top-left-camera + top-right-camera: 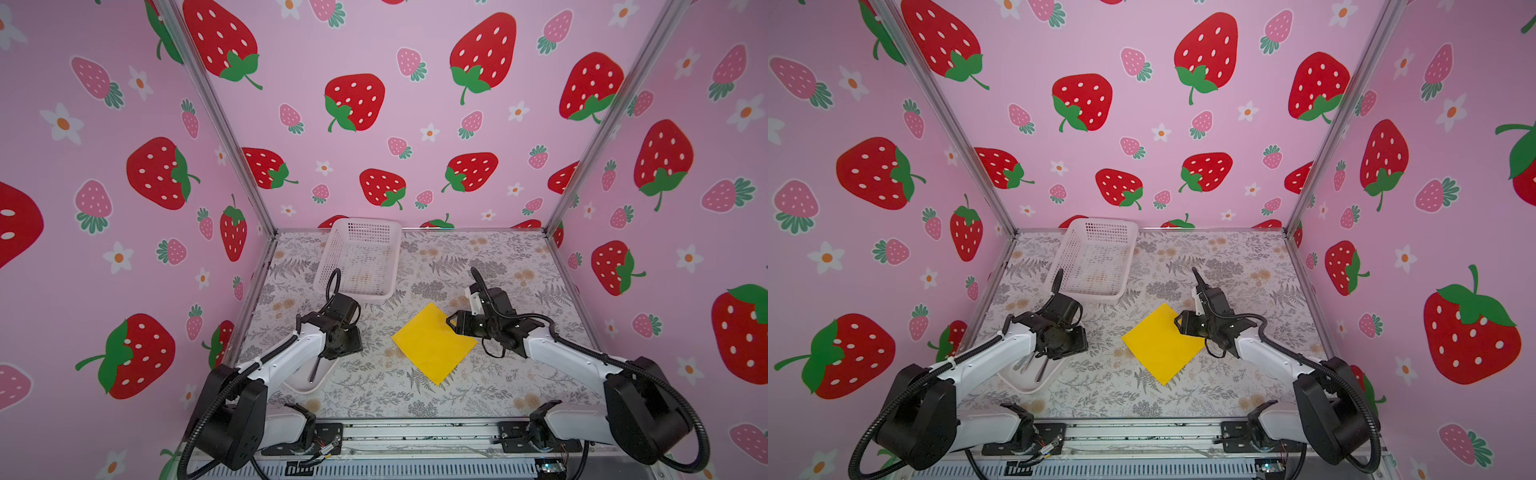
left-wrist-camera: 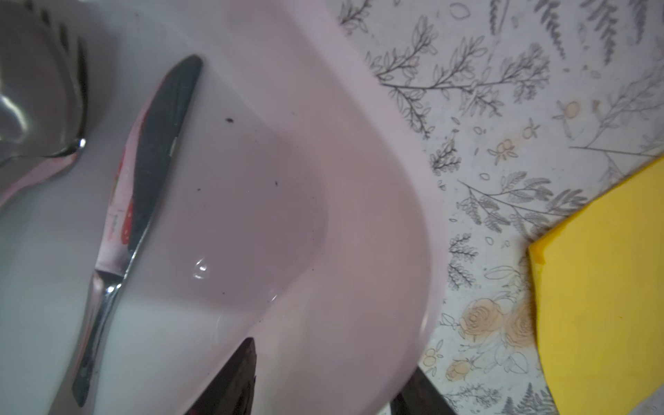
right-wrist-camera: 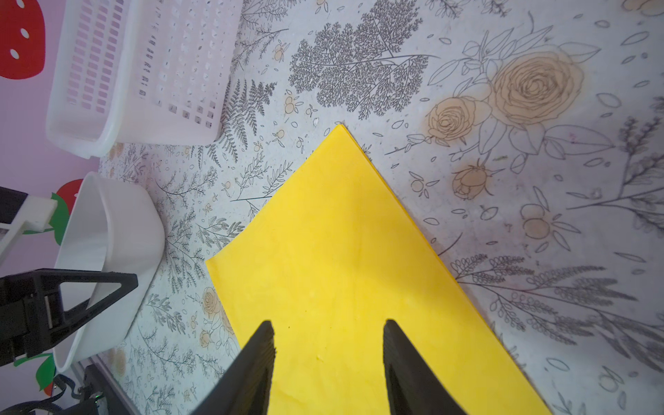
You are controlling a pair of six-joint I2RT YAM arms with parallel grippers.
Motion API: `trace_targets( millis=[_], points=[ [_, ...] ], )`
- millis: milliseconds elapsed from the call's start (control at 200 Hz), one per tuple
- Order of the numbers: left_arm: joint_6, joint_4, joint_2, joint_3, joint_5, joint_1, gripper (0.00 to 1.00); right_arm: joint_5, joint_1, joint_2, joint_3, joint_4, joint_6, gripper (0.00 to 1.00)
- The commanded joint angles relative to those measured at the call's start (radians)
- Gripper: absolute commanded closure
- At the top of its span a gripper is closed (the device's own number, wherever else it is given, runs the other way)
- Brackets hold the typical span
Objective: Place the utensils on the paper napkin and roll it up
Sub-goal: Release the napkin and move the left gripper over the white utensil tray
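Utensils lie in the white tray at about 8 o'clock on the counter. The left arm covers most of them in both top views, so only a few grey handles poke out below the wrist. The left wrist view shows a knife on the tray floor and the bowl of a spoon, blurred and cut off at the frame edge. Any further piece cannot be made out.

The left hand's fingers are hidden from above and mostly cut off in its own view. Two dark fingers stand moderately apart with nothing gripped, one over the tray's inside and one past its rim.

The paper napkin lies flat as a diamond near the counter's middle, slightly toward 4 o'clock. The right hand is poised over the napkin's 2 o'clock edge, fingers half spread and holding nothing. They do not touch the paper.

A white perforated basket sits at about 11 o'clock, apart from the napkin, and the counter's print shows through its holed floor.
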Motion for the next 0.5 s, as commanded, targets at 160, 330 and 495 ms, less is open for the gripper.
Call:
trace_targets(
  millis=[160,330,495],
  points=[
    [-0.095,0.121,0.076,0.063,0.156,-0.042,0.47,0.017,-0.003,0.004,0.003,-0.03,0.017,0.49],
    [-0.137,0.152,0.133,0.137,0.16,-0.107,0.46,0.013,-0.003,0.008,-0.001,-0.028,0.018,0.49],
    [-0.13,0.1,0.092,0.171,0.052,-0.146,0.45,0.003,-0.003,0.005,-0.001,-0.027,0.023,0.49]
  ],
)
